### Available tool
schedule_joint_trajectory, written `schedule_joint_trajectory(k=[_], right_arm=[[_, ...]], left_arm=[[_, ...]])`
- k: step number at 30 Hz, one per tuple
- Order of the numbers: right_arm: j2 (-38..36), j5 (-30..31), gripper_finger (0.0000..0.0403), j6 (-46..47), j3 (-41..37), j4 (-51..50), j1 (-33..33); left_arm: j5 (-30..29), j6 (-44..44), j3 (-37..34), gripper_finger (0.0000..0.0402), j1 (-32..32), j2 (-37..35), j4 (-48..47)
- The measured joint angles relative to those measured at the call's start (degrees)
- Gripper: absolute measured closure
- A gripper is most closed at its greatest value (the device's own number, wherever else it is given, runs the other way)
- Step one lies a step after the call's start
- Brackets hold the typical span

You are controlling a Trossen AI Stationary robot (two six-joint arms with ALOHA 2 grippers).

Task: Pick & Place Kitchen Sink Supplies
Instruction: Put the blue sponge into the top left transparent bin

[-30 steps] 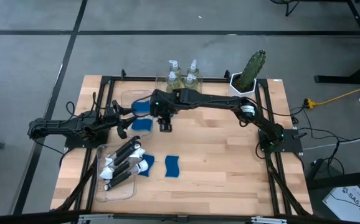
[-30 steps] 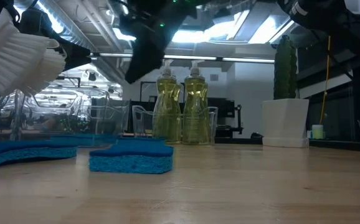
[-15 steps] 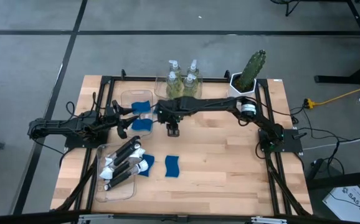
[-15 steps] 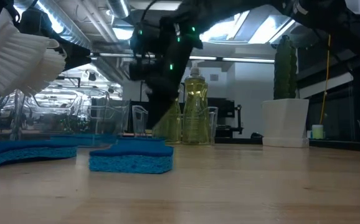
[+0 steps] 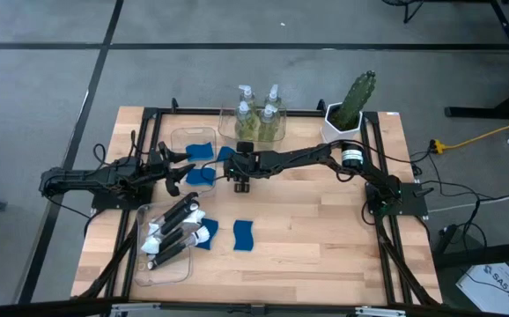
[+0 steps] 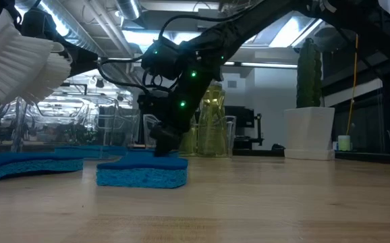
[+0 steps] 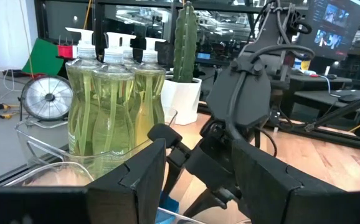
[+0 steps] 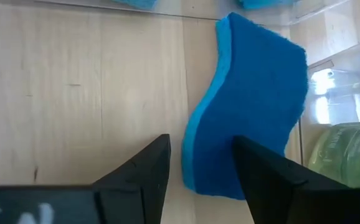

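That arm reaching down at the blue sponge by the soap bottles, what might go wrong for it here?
The right gripper, fingers open, hovers over a blue sponge lying against a clear bin. One finger may land on the sponge rather than beside it, pushing it away. The bin wall and soap bottles sit close, so the arm might bump them.

- A robotics lab or workshop, not a home kitchen: the wooden tabletop (image 5: pixel 307 220) sits in a black metal frame (image 5: pixel 387 255) on bare grey concrete floor (image 5: pixel 52 70).
- Beyond the tabletop: monitors (image 7: pixel 329 28), a fan (image 7: pixel 46 99), exposed ceiling ducting (image 6: pixel 100 27).
- Cables (image 5: pixel 488 134) trail beside the tabletop.
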Motion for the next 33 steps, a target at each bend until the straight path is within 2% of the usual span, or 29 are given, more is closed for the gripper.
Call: schedule_joint_trajectory(k=[7,11,15,17,21,26,33], right_arm=[[-0.17,0.46,0.0242,1.17,-1.85,1.99,-0.22],[-0.12,1.69,0.0294,1.68,-1.89,1.96,-0.22],[-0.06,1.81,0.0372,1.66,-1.94,1.35,-0.22],[-0.06,1.94,0.0391,1.61,-1.92,0.49,-0.22],[-1.11,0.96,0.0393,3.41,-1.19,-5.76,-0.15],[-5.3,-5.18,0.0397,7.0,-1.27,-13.18,0.11],[-13.75,-12.14,0.04,11.06,-1.22,-16.04,0.5]], left_arm=[[0.0,0.0,0.0,0.0221,0.0,0.0,0.0],[0.0,0.0,0.0,0.0221,0.0,-0.02,0.0],[0.0,0.0,0.0,0.0221,0.01,0.0,0.0],[0.0,0.0,0.0,0.0221,0.02,0.0,0.0],[0.0,0.0,0.0,0.0221,0.0,0.0,0.0],[-0.02,0.0,0.0,0.0221,0.0,-0.02,0.0],[-0.02,0.0,0.0,0.0221,0.0,0.0,0.0]])
